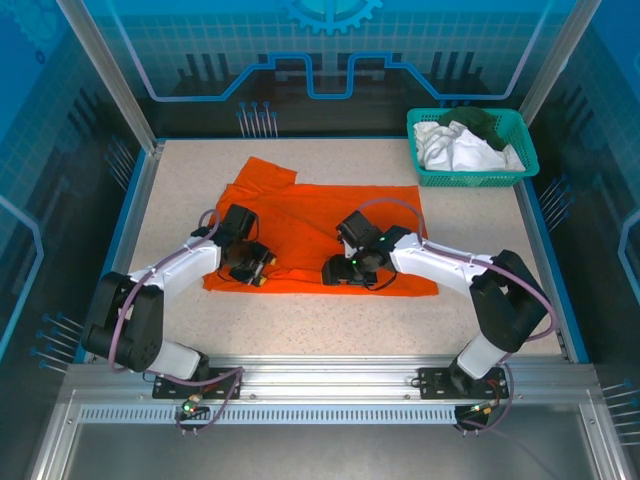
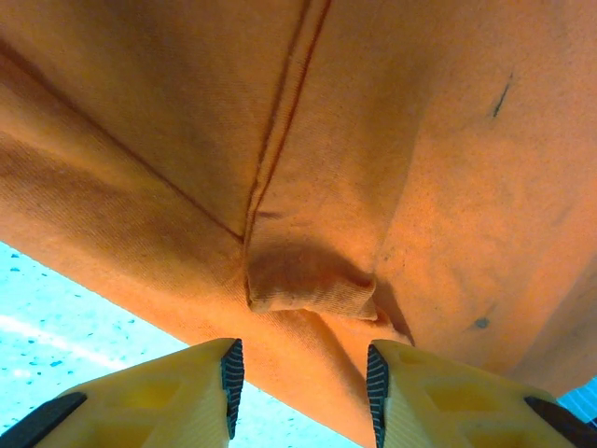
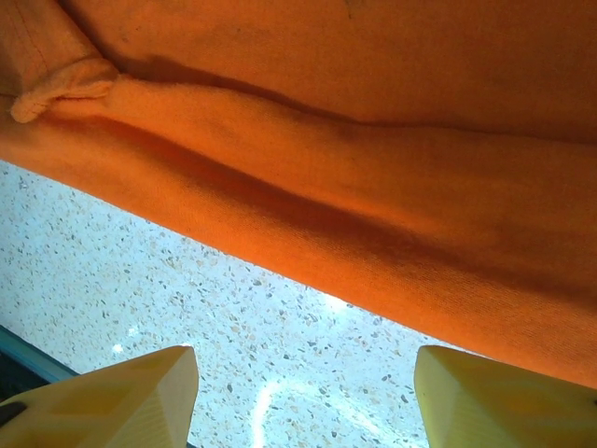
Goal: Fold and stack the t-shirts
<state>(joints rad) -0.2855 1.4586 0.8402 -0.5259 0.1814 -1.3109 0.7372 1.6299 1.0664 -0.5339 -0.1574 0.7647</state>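
Both open: left pincer and right pincer sit at near hem of orange t-shirt, spread on counter. First fold starting; next likely pinch hem, carry it toward far edge.

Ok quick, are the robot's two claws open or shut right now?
Left gripper: open, empty, over the orange t-shirt.
Right gripper: open, empty, at its edge.

A: What's cut off?
B: In the left wrist view, the orange shirt runs off the top and sides; the yellow fingers are clipped at the bottom.
A: The basket, upper right?
B: Its bundled shirts are too tangled to count.
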